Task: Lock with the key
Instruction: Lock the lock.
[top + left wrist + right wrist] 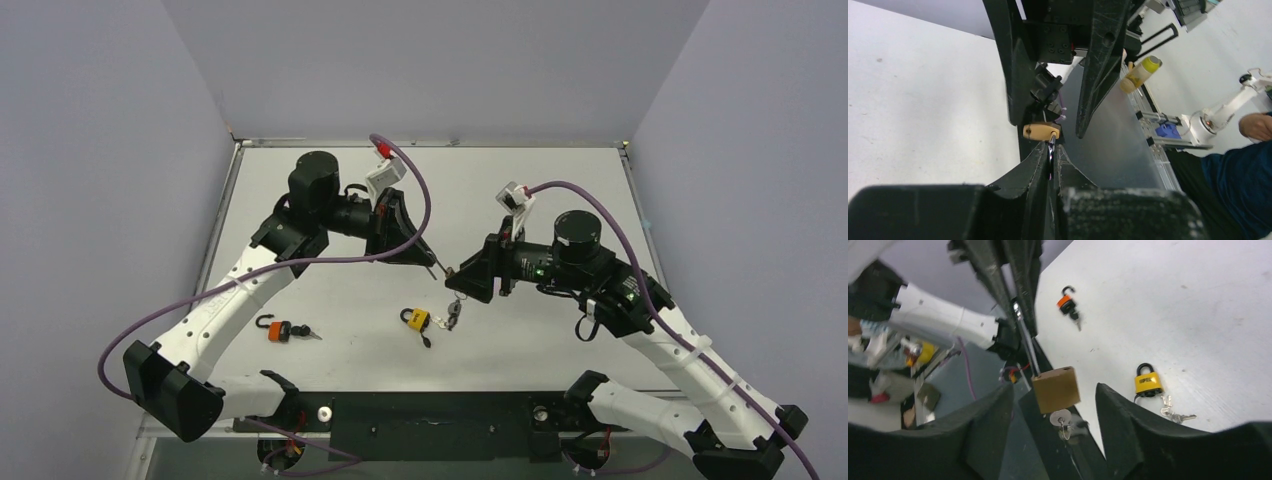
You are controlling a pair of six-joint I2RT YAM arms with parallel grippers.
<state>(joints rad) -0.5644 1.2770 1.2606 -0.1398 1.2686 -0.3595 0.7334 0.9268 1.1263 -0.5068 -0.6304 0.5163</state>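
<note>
A brass padlock [1055, 389] hangs in the air by its steel shackle [1025, 342]. My left gripper [1050, 146] is shut on that shackle; the padlock body [1040, 131] shows just past its fingertips. A silver key [1060, 417] sits in the padlock's keyhole, with a ring and more keys dangling below. My right gripper [1054, 387] is open, one finger on each side of the padlock body, touching neither it nor the key. In the top view the two grippers [432, 262] [462, 283] meet above the table's middle, with the padlock [452, 272] between them.
A yellow padlock [417, 319] with a bunch of keys [452, 318] lies on the white table [560, 200] under the grippers. An orange padlock [277, 330] with its shackle open and a key in it lies front left.
</note>
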